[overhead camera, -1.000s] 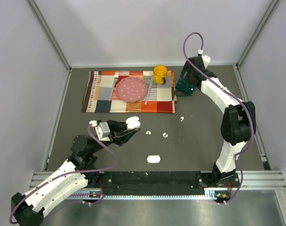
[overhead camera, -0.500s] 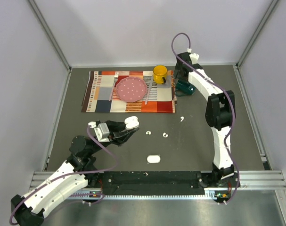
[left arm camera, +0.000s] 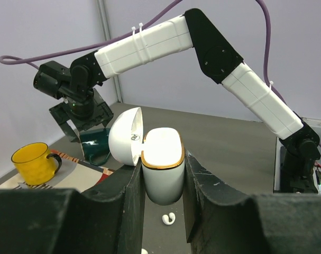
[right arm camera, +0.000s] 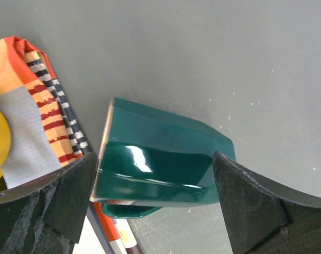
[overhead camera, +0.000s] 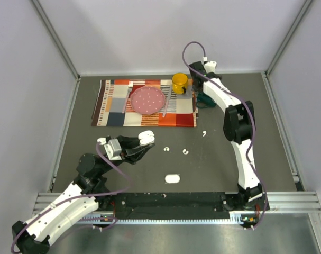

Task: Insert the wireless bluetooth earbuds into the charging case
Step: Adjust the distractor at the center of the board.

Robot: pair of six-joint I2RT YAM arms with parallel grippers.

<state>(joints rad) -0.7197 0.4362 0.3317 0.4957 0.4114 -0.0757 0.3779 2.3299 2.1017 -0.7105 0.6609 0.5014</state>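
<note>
Worktop [overhead camera: 229, 169]: the striped placemat [overhead camera: 115, 114] serves as the reference.

Right gripper [right arm camera: 154, 157]: jaws wide, straddling a green cup [right arm camera: 165, 143] just off the placemat's right edge, well apart from the task items.

Left gripper [left arm camera: 164, 180]: clamped on the charging case [left arm camera: 161, 153], lid hinged back, raised in front of the placemat's near edge.

Three earbuds [overhead camera: 185, 152] lie loose on the worktop, in front of the placemat's near right corner.

Assessment: the case is presented, but no earbud is picked up yet. The next move calls for the right gripper to close on the green cup.
</note>
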